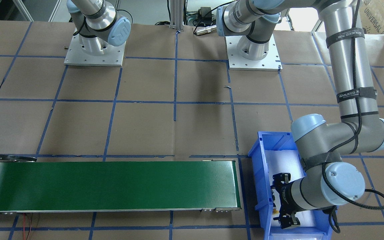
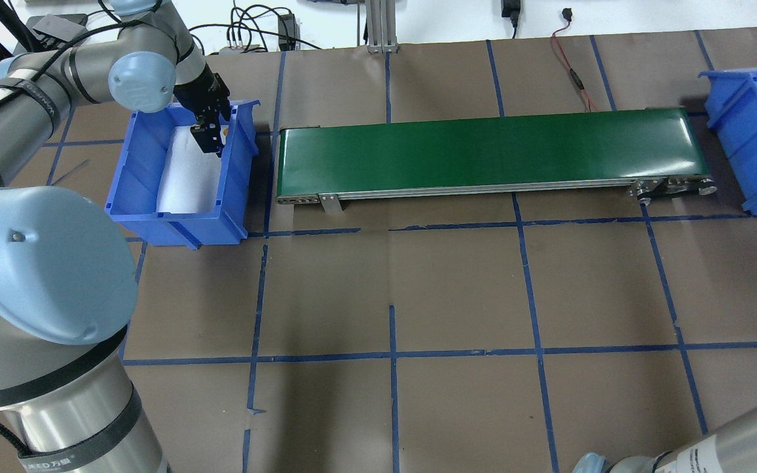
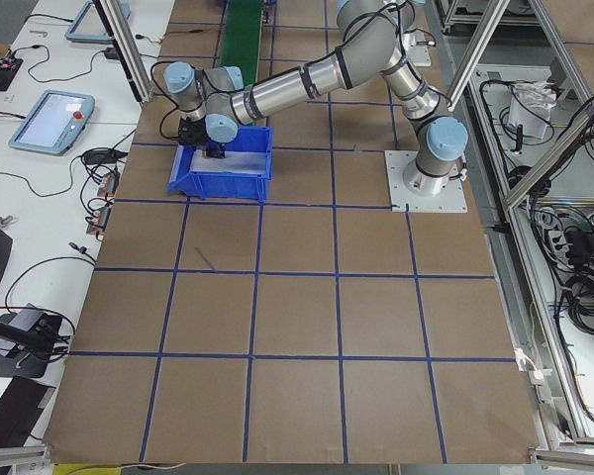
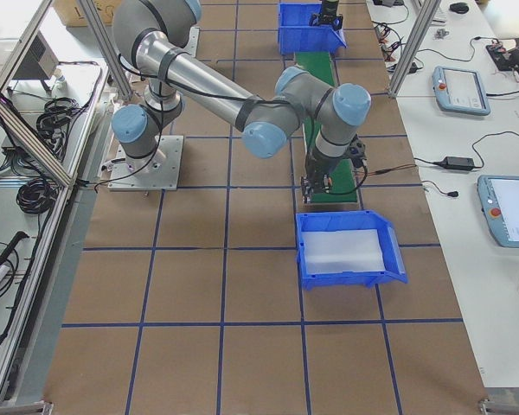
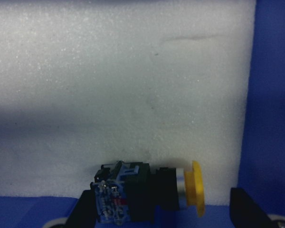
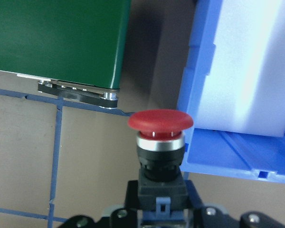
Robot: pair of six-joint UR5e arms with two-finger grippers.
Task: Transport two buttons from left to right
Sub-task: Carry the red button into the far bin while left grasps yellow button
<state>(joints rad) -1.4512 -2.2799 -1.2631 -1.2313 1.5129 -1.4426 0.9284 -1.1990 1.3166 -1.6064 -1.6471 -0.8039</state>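
red button (image 6: 160, 121) in right hand (image 6: 160, 204); yellow button (image 5: 147, 192) in bin (image 5: 270, 95)

yellow button (image 5: 147, 197): lying sideways on white foam (image 5: 133, 95), cap toward blue bin wall (image 5: 270, 118)
red button (image 6: 160, 137): clamped at its black base, cap outward, over the counter (image 6: 95, 142)

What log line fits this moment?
left fingers: open around yellow button, left bin | right fingers: shut on red button near right bin
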